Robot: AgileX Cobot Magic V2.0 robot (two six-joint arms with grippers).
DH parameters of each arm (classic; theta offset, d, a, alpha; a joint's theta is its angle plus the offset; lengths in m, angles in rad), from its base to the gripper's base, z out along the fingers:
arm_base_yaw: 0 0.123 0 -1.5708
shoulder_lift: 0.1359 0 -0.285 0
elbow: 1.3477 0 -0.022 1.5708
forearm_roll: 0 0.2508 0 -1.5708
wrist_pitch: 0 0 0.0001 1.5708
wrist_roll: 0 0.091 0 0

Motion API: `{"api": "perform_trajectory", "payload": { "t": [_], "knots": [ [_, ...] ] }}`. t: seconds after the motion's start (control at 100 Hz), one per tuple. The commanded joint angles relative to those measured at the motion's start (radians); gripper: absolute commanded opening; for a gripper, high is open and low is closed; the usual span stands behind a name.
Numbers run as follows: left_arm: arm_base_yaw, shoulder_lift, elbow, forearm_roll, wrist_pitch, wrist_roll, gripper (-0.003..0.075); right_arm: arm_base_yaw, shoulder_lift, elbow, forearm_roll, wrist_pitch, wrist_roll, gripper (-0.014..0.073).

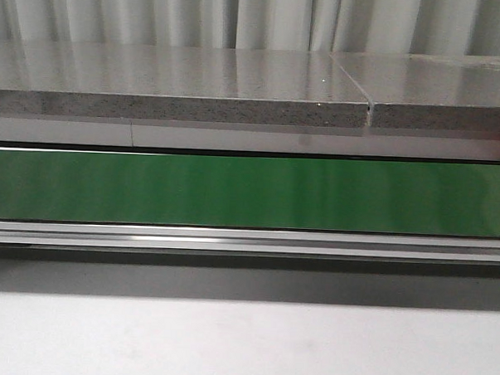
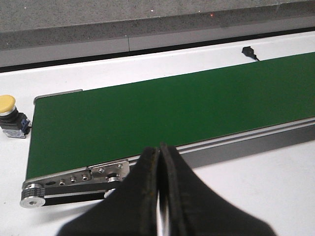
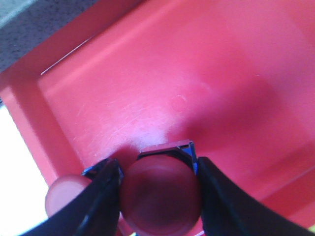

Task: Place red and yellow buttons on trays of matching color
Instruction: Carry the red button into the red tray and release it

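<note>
In the right wrist view my right gripper (image 3: 156, 167) is shut on a red button (image 3: 160, 199), its black fingers pressed against both sides of the round cap. The button hangs low over the floor of the red tray (image 3: 162, 78). A second red button (image 3: 64, 196) lies in the tray beside one finger, partly hidden. In the left wrist view my left gripper (image 2: 158, 148) is shut with nothing in it, hovering over the near rail of the green conveyor belt (image 2: 172, 108). A yellow button (image 2: 11, 115) on a black base stands on the white table beyond the belt's end. The yellow tray is almost out of view.
The front view shows the green belt (image 1: 250, 192) running the full width, a grey stone ledge (image 1: 179, 93) behind it and white table (image 1: 243, 345) in front. Neither arm appears there. A small black plug (image 2: 248, 51) lies beyond the belt.
</note>
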Motion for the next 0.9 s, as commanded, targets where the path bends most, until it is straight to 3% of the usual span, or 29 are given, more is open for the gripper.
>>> {"api": "perform_trajectory", "payload": {
  "t": [0.0,0.44,0.69,0.89],
  "knots": [
    [-0.009,0.008,-0.025,-0.019,-0.067,-0.004,-0.0021,-0.005,-0.038,-0.038,0.022,-0.078,0.0,0.0185],
    [-0.009,0.008,-0.025,-0.019,-0.067,-0.004,-0.0021,-0.005,0.024,-0.04,0.056,-0.112,-0.008,0.0199],
    [-0.009,0.008,-0.025,-0.019,-0.067,-0.004,-0.0021,-0.005,0.024,-0.04,0.059,-0.109,-0.011,0.054],
    [-0.009,0.008,-0.025,-0.019,-0.067,-0.004,-0.0021,-0.005,0.02,-0.04,0.062,-0.109,-0.011,0.0561]
  ]
}}
